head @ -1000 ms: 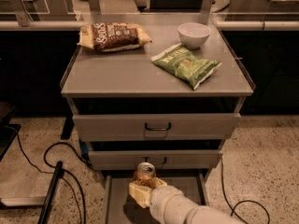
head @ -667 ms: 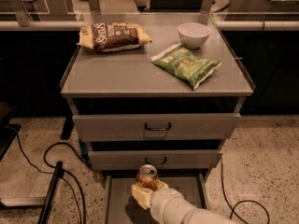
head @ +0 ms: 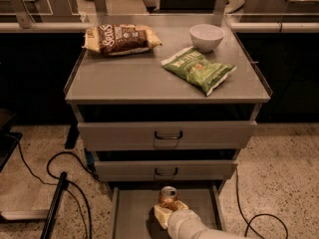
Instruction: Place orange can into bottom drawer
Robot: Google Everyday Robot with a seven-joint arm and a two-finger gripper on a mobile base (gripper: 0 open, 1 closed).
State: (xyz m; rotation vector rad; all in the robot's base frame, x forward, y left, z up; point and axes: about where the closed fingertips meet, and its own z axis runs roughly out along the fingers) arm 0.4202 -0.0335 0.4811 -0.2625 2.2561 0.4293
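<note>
Look at the bottom centre of your frame: the gripper (head: 168,212) has its jaws clamped on the lower part of the orange can (head: 168,196), which stands upright over the open bottom drawer (head: 133,209), near its back.

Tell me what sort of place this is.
Probably a robotics lab or test area: a grey drawer cabinet on speckled floor, loose cables beside it, and an end effector holding the orange can over the open bottom drawer.
</note>
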